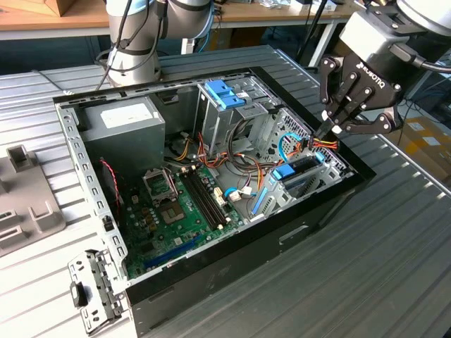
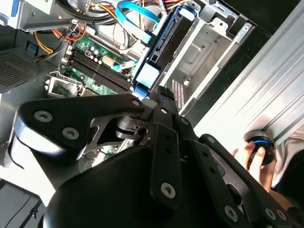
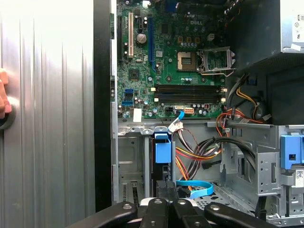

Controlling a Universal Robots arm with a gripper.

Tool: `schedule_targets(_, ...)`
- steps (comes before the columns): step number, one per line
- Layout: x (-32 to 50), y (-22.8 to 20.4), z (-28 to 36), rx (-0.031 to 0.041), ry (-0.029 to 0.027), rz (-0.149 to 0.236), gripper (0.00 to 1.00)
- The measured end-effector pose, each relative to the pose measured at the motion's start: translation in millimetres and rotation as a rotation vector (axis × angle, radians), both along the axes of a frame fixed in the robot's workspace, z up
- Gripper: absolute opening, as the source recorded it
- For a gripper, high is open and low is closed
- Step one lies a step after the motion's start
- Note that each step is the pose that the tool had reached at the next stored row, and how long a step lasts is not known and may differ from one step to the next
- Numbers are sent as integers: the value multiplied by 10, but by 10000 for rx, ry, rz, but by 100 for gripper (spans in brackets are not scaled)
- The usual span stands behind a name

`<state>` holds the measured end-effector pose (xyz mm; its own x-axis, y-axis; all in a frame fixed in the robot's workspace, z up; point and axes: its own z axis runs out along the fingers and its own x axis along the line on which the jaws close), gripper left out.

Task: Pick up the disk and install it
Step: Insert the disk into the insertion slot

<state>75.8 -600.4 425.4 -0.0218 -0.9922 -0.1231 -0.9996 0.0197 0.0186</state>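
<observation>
Placement comes first: the disk stands on its long edge inside the metal drive bay at the right of centre in the exterior view. It is within the open computer case, beside the motherboard. Its blue rail faces up and it leans a little, so it looks slotted into the bay but not seated flat, probably partway through installation.

The gripper has its fingers pinched together with nothing visibly between them. Their tips sit just above the bay's end, near a bundle of orange and red wires. In the second wrist view the closed tips lie just beside the disk's blue end tab; whether they touch cannot be told.

The arm enters from the upper right of the exterior frame, wrist high, with the gripper angled down towards the exterior view's left.
</observation>
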Motion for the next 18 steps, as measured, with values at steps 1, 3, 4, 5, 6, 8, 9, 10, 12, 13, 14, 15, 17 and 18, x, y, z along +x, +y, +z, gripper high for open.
schedule_targets(1,0,0,0,0,0,0,11)
schedule_targets(3,0,0,-1,0,0,0,11)
schedule_targets(4,0,0,-1,0,0,0,11)
schedule_targets(5,0,0,-1,0,0,1,11)
schedule_targets(6,0,0,-2,0,0,0,11)
schedule_targets(8,0,0,-3,0,0,0,11)
schedule_targets(9,0,0,-5,2,0,0,11)
schedule_targets(10,0,0,-9,2,0,0,11)
schedule_targets(12,7,0,-17,-1,0,1,11)
schedule_targets(13,14,0,-23,-7,0,1,11)
schedule_targets(14,24,0,-32,-18,1,0,11)
schedule_targets(15,33,0,-41,-27,0,1,11)
schedule_targets(17,52,0,-62,-40,0,1,11)
schedule_targets(18,64,0,-72,-45,0,0,11)
